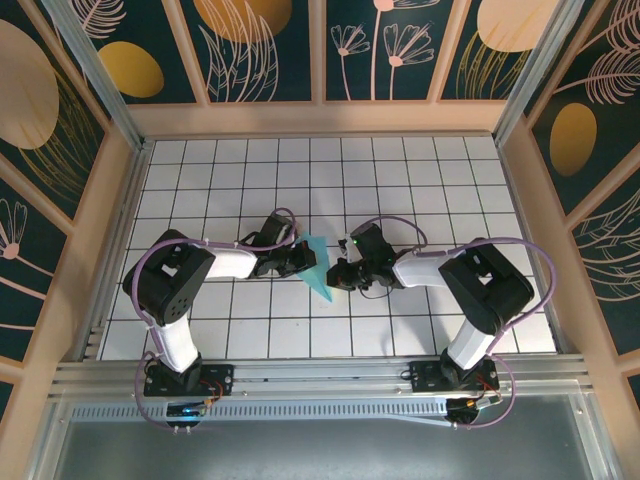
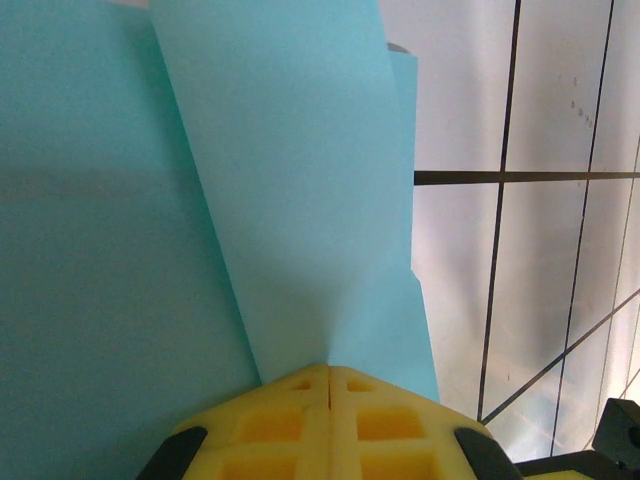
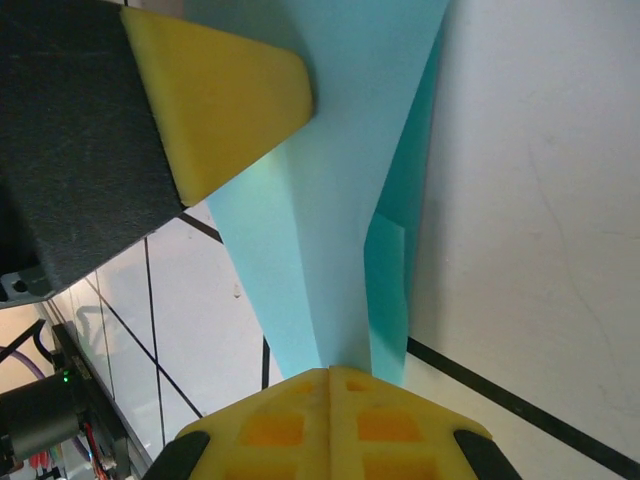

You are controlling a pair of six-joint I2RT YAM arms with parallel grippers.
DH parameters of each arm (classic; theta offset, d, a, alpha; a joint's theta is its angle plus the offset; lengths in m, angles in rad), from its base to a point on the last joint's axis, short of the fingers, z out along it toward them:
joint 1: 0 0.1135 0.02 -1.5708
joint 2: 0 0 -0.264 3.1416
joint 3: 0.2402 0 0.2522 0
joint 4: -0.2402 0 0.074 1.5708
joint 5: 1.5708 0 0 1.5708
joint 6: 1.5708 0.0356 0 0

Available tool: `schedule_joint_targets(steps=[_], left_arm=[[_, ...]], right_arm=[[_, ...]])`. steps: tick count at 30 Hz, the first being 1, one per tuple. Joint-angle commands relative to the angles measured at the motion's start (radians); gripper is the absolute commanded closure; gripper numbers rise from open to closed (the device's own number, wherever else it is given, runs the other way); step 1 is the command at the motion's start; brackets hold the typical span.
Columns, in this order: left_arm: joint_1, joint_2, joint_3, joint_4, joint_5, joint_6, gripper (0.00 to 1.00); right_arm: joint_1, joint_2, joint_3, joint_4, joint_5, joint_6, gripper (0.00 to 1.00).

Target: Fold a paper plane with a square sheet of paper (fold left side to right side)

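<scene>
Yellow pads [image 2: 270,425] of the left end effector [image 2: 328,372] are pressed together on the paper plane [image 2: 300,200], pinching its teal layers. The right end effector [image 3: 328,372] is likewise clamped tight on the paper plane where it narrows. From above, the paper plane sits between both end effectors near the middle of the bench [image 1: 420,180], its point toward the near edge.
</scene>
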Motion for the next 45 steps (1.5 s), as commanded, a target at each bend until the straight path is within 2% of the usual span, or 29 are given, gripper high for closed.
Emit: schedule_joint_targets(steps=[1,13,25,34,45], left_arm=[[-0.003,0.047,-0.005,-0.083,-0.045,0.017,1.00],[-0.003,0.043,-0.007,-0.083,-0.045,0.016,0.99],[-0.004,-0.067,0.008,-0.040,-0.027,0.000,0.86],[-0.004,-0.166,-0.068,0.023,0.029,-0.043,0.96],[-0.007,-0.115,-0.101,0.130,0.144,-0.082,0.98]], right_arm=[[-0.001,0.020,0.016,-0.029,0.020,-0.021,1.00],[0.007,0.046,0.029,-0.072,0.055,-0.033,1.00],[0.046,0.095,0.080,-0.237,0.199,-0.061,1.00],[0.068,0.114,0.109,-0.323,0.301,-0.047,1.00],[0.082,0.135,0.134,-0.359,0.333,-0.055,1.00]])
